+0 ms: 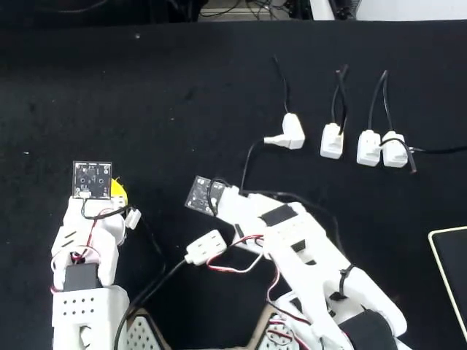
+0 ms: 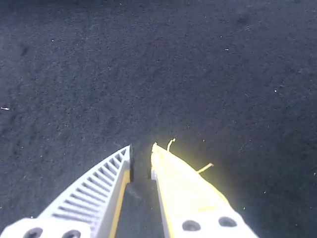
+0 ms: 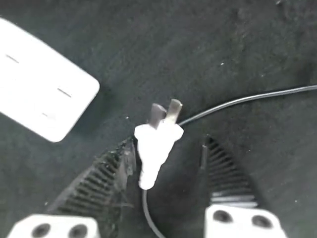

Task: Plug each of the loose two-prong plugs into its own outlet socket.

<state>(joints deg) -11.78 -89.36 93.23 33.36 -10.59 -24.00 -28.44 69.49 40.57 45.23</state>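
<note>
Since the right gripper (image 3: 168, 143) stands part open astride the two-prong plug (image 3: 154, 145), clamping nothing, I judge the best move is to close squarely on the white body behind the prongs (image 3: 166, 113) so it cannot twist. The plug lies on the black table (image 3: 257, 44), near the outlet socket (image 3: 39, 94). Its long axis runs from cord tail to prongs, which point away from the wrist and past the socket, not at its slots. The left gripper (image 2: 141, 146) is all but closed, empty.
</note>
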